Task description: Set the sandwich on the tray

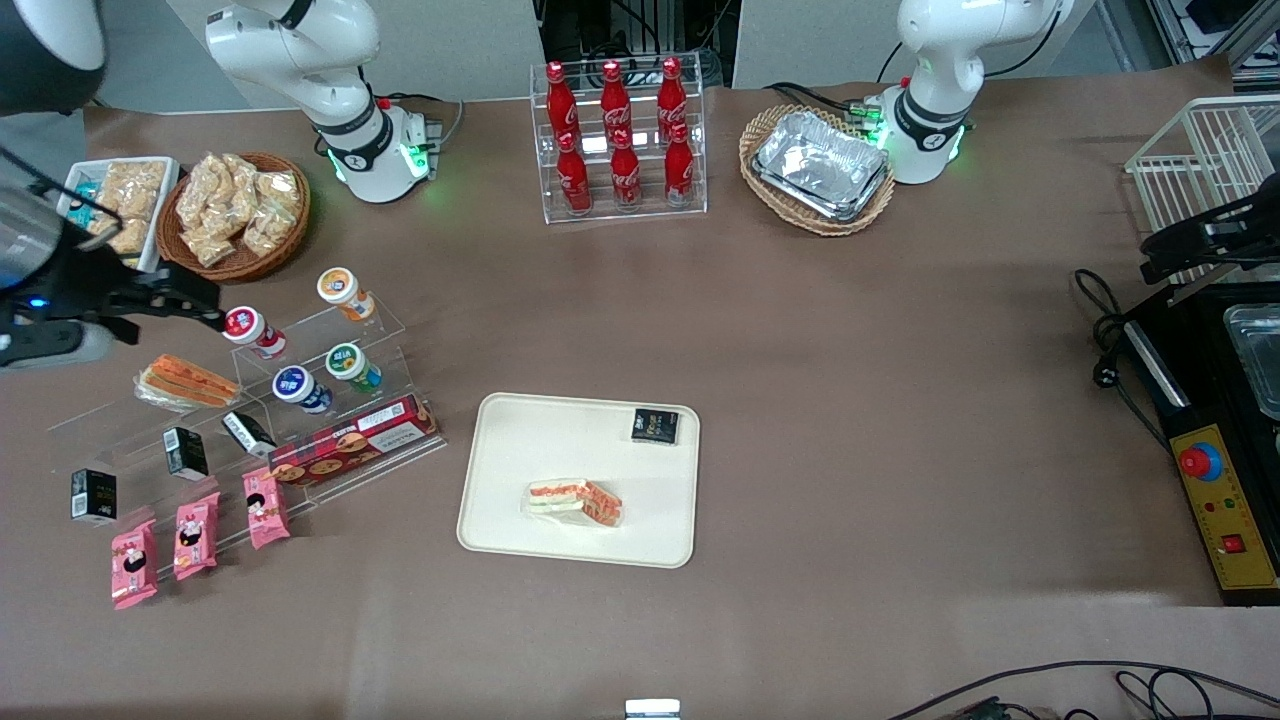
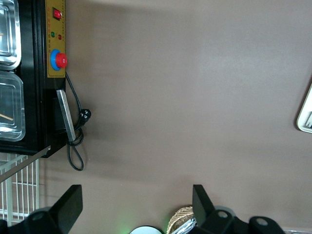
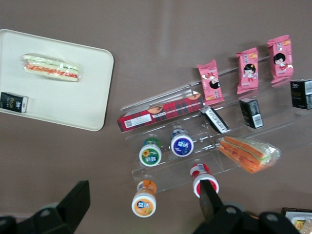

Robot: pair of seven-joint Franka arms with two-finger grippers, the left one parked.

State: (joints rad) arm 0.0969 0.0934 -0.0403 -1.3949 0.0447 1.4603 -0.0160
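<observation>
The sandwich (image 1: 575, 500), a clear-wrapped wedge with orange-red and green filling, lies flat on the cream tray (image 1: 520, 440) in the middle of the table. The right wrist view shows the same sandwich (image 3: 51, 67) resting on the tray (image 3: 63, 105), with nothing touching it. My gripper (image 1: 205, 305) hangs open and empty well away from the tray, toward the working arm's end of the table. It hovers above the acrylic shelf with its small bottles. In the wrist view my gripper (image 3: 144, 200) has its two fingers wide apart, nothing between them.
A small black box (image 1: 656, 425) also lies on the tray. The acrylic shelf (image 1: 300, 400) carries an orange-striped wedge (image 1: 185, 383), capped bottles, a red biscuit box (image 1: 355, 440) and pink snack packs. Snack baskets, a cola rack (image 1: 620, 140) and foil trays (image 1: 820, 165) stand farthest from the camera.
</observation>
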